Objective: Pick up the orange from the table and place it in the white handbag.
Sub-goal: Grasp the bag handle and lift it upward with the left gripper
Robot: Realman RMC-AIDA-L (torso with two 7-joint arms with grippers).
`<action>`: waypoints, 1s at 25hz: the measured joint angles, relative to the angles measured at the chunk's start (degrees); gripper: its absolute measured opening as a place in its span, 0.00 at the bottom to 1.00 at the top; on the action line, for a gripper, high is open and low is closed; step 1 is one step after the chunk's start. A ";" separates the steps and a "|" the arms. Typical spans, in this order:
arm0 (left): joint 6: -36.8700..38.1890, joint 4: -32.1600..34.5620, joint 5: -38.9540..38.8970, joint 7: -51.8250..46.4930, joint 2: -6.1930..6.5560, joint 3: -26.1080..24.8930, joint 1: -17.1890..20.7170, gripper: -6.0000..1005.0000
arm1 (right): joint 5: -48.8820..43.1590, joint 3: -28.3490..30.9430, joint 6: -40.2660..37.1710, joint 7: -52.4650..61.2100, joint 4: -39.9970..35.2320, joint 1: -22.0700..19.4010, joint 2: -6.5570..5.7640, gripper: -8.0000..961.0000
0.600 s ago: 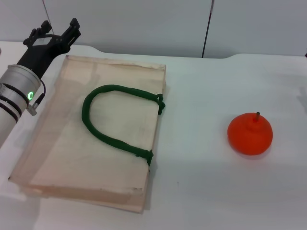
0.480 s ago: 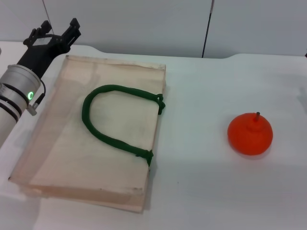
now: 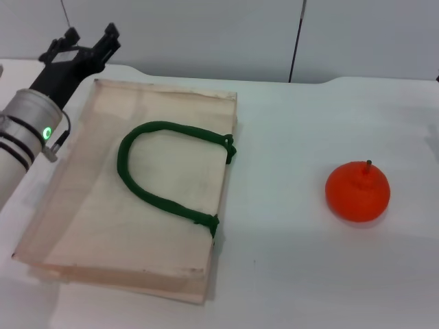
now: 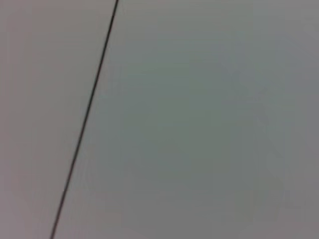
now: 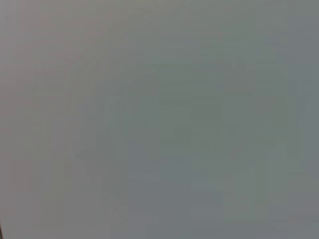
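The left hand [image 3: 88, 42] is held open above the white handbag's [image 3: 103, 219] far corner — the orange [image 3: 357, 191] rests well apart on the table [image 3: 288, 274].

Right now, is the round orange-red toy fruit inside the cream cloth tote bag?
No, the round orange-red toy fruit sits on the white tabletop, apart from the cream cloth tote bag.

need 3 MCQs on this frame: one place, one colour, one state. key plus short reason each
1. Where is the orange?
A. inside the bag
B. on the table, to the right of the bag
C. in a gripper

2. What colour are the handles of the bag?
A. red
B. black
C. dark green

3. How is the left gripper?
A. open, holding nothing
B. shut on the orange
C. shut on a handle

Key:
1 B, it sits alone on the bare tabletop.
2 C, a green loop lies on the cloth.
3 A, its fingers stand apart past the bag's far corner.
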 joint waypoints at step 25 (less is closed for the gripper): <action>29.00 -46.48 75.50 -72.73 8.07 2.41 -20.31 0.87 | 0.01 0.00 -0.80 0.00 -0.49 -0.76 -0.39 0.90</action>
